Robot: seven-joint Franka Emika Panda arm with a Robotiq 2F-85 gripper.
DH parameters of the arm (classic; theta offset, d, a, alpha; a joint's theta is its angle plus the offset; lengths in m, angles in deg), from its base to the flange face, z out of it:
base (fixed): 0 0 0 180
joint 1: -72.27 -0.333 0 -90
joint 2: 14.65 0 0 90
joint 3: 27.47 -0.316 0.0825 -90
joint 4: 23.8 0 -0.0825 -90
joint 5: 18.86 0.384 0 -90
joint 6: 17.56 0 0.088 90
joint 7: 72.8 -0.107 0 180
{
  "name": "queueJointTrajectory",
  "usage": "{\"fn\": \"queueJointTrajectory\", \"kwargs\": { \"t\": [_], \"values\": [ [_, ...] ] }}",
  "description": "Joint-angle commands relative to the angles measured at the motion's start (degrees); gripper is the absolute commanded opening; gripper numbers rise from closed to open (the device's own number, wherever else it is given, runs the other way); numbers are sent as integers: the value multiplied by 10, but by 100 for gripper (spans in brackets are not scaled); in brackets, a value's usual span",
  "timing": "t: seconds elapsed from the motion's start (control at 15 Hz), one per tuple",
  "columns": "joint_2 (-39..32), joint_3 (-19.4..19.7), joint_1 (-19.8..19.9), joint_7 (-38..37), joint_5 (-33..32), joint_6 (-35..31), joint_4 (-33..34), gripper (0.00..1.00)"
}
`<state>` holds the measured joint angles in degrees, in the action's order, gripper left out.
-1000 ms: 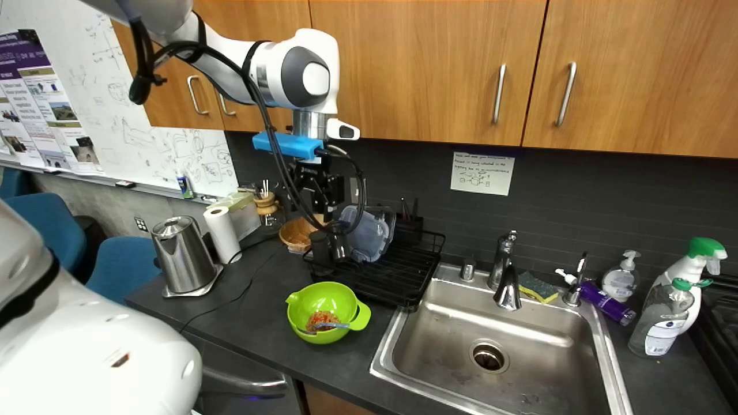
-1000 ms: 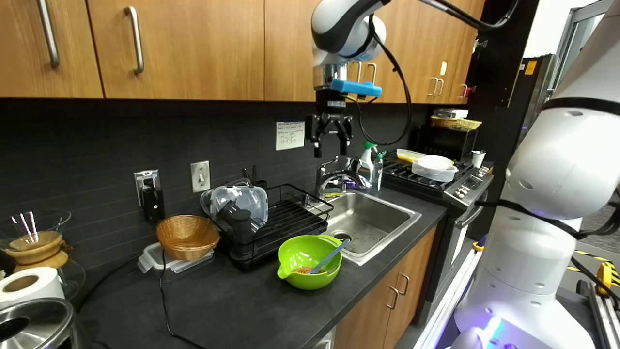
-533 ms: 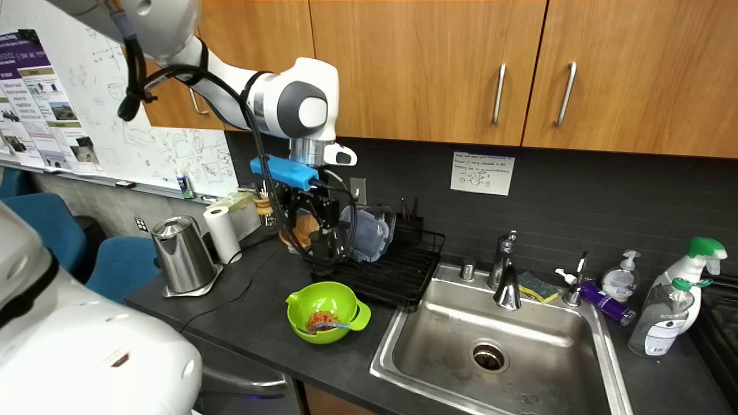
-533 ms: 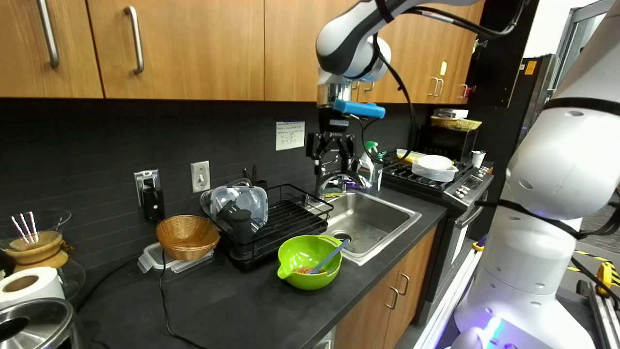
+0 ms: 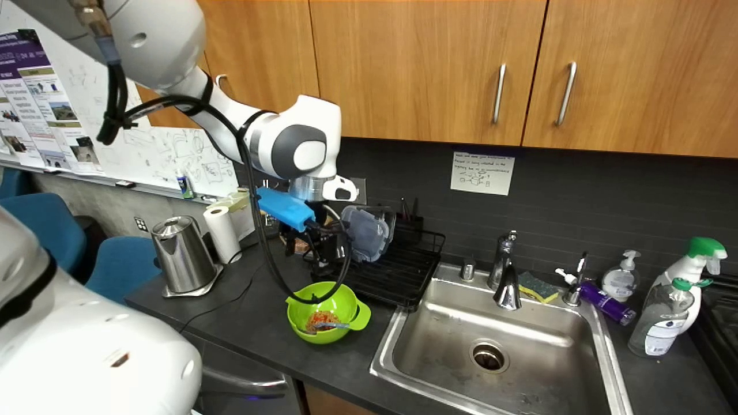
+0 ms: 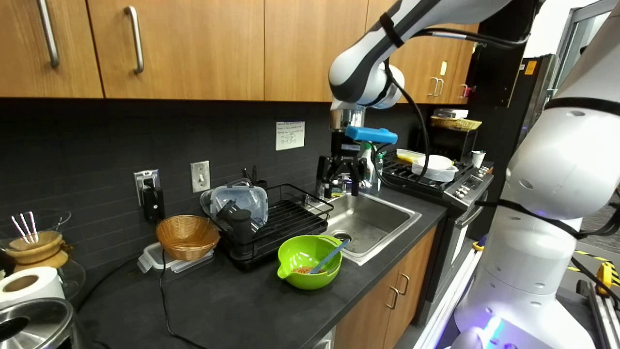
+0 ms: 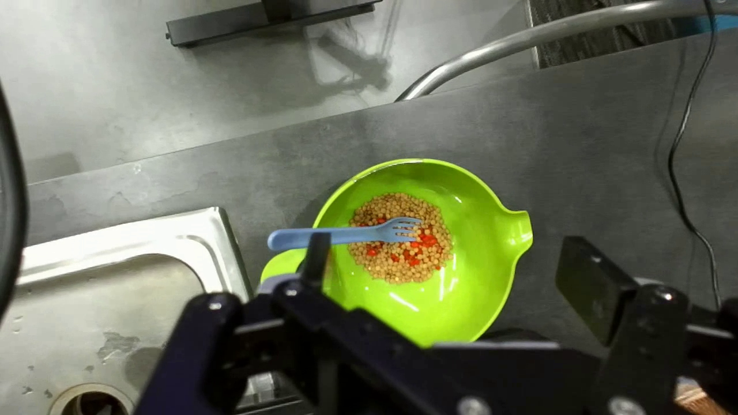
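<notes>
My gripper [image 6: 341,190] points down, open and empty, in the air above the counter. In an exterior view its fingers [image 5: 326,266] are partly hidden behind the cable loop. A lime green bowl [image 6: 294,251] with a spout and a handle stands upright on the counter; it also shows in an exterior view [image 5: 345,301]. In the wrist view the bowl [image 7: 475,271] appears below and between the open fingers [image 7: 453,265]. It holds small tan grains [image 7: 398,271] with red bits. A blue fork [image 7: 346,235] lies across them, its handle over the bowl's handle side.
A black dish rack [image 6: 295,218] with containers stands behind the bowl. A steel sink [image 5: 553,317] with a faucet [image 5: 507,282] is beside it. A wicker basket [image 6: 186,235], a kettle [image 5: 183,253] and a paper roll [image 5: 222,233] stand along the counter. Wooden cabinets [image 5: 426,69] hang above.
My arm has moved steadily down, lowering the gripper from cabinet-edge height toward the counter. In an exterior view it also shifts slightly right. The gripper stays open; the bowl and fork have not moved.
</notes>
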<state>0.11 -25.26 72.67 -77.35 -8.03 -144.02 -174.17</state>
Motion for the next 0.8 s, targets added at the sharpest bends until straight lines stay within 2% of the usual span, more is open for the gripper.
{"fn": "queueJointTrajectory", "kwargs": {
  "t": [0.0, 0.33, 0.73],
  "values": [
    [9, 14, 5, 29, 29, -39, -36, 100],
    [-9, 26, 5, 45, 38, -98, -57, 100],
    [-44, 47, -1, 108, 98, -109, -53, 100]
  ]
}}
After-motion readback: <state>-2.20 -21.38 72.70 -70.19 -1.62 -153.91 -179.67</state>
